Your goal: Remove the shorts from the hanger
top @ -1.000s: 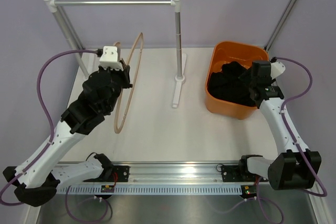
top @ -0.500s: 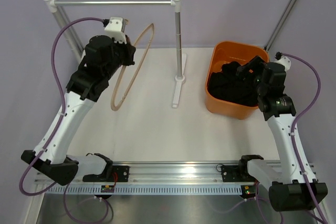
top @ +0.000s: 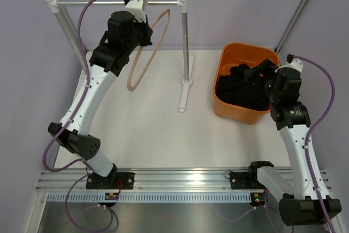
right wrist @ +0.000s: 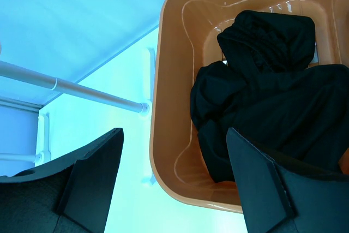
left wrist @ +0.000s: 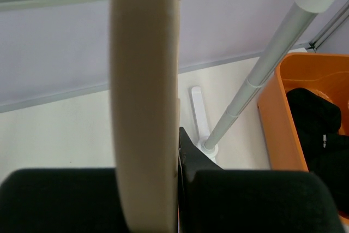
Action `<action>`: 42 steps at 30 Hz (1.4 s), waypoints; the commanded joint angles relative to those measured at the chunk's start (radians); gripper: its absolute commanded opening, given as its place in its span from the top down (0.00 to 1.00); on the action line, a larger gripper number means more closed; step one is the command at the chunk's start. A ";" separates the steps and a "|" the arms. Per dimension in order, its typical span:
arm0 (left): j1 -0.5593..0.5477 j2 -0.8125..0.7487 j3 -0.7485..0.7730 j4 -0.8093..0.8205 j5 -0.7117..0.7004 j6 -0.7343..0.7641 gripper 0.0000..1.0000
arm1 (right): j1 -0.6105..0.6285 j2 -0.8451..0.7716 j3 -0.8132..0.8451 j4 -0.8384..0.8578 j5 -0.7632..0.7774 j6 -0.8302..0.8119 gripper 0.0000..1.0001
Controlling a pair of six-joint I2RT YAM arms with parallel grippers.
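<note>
Black soft fabric shorts lie heaped in the orange plastic basket, off the tan wooden hanger. Left gripper clamps the hanger just under the metal rail. Right gripper gapes wide, empty. Risk: hanger knocks the rail and twists loose.

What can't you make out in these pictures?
- Hanger hook: in the left wrist view the top edge cuts it off, and in the top view the left gripper covers it. Whether it hangs on the rail is unclear.
- Shorts drawstring: lost among black folds in the orange basket in every view.
- Right part of the shorts: covered by the right gripper in the top view.
</note>
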State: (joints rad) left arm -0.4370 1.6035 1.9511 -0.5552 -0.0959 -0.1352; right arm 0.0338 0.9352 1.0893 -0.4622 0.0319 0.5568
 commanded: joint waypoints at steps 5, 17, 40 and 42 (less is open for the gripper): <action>0.014 0.120 0.167 0.107 -0.064 0.045 1.00 | 0.003 -0.036 0.021 -0.015 -0.027 -0.038 0.15; 0.049 0.233 0.255 0.075 -0.061 0.031 1.00 | 0.002 -0.045 -0.002 -0.015 -0.061 -0.041 0.15; 0.057 0.093 0.052 0.207 -0.001 0.057 0.40 | 0.002 -0.056 -0.005 -0.024 -0.073 -0.058 0.15; 0.057 0.073 0.049 0.206 -0.002 0.062 0.36 | 0.002 -0.058 0.000 -0.029 -0.073 -0.058 0.15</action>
State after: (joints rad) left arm -0.3843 1.7771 1.9957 -0.4347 -0.1154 -0.0917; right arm 0.0338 0.8921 1.0767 -0.4965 -0.0204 0.5205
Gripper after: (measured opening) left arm 0.620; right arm 0.847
